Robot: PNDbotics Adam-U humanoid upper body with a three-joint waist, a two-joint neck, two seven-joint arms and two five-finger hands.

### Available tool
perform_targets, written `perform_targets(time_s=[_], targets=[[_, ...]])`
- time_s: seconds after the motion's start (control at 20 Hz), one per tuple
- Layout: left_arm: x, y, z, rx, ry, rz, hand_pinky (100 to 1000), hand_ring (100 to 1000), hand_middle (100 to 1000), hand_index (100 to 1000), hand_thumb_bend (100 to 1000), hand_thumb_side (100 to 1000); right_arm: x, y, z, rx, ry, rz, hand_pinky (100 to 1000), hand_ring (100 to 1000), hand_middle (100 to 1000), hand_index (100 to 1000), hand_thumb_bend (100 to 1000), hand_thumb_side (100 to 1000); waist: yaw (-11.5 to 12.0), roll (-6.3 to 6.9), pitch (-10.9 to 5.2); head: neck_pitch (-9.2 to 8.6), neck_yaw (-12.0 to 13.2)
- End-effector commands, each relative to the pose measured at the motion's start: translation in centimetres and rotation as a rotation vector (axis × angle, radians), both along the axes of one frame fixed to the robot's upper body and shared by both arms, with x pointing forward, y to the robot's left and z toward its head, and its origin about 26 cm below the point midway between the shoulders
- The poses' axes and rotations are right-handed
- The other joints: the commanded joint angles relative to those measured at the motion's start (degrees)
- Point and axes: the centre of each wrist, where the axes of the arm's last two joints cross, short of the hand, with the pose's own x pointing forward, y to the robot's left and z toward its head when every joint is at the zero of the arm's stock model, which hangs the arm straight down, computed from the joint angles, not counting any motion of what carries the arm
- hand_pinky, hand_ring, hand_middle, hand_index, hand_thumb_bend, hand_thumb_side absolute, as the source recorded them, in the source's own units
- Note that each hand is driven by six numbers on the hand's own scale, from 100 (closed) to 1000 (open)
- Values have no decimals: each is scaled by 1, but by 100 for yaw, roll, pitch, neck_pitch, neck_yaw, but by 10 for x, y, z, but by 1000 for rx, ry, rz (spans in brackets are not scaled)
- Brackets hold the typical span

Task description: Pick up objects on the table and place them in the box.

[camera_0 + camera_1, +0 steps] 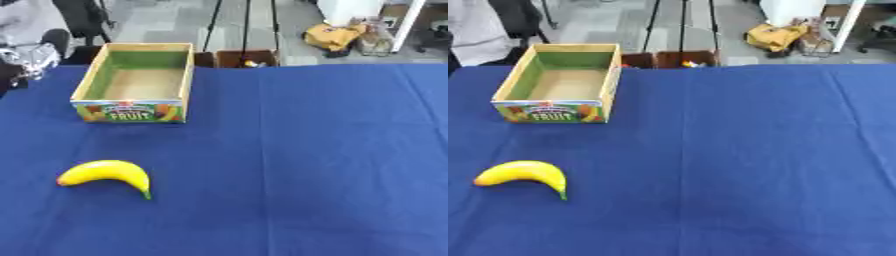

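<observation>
In the left eye view, your banana (105,174) is lying near the table's (332,160) left edge, well short of the open box (134,82) (apparently empty) sitting toward the far left corner. In the right eye view, neither hand is showing, so you cannot tell their fingers; you are probably facing the first reach.
</observation>
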Motion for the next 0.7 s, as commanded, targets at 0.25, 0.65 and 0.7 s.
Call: perform_targets(time_s=[0.25,0.65,0.7], targets=[[6,-8,4,106,151,58,916,992,980,1000,316,856,-3,-3,10,-40,-21,-18,778,870,809,830,100,1000,-9,8,-71,-94,12],[8,-8,-6,175,278,49,887,957,954,1000,525,838,-2,-3,9,-44,-16,-17,779,870,808,830,100,1000,-9,27,-47,-124,-15],[9,-8,-8,186,289,47,885,957,961,1000,533,832,-2,-3,9,-45,-16,-17,779,870,808,830,100,1000,-10,30,-46,-129,-16]])
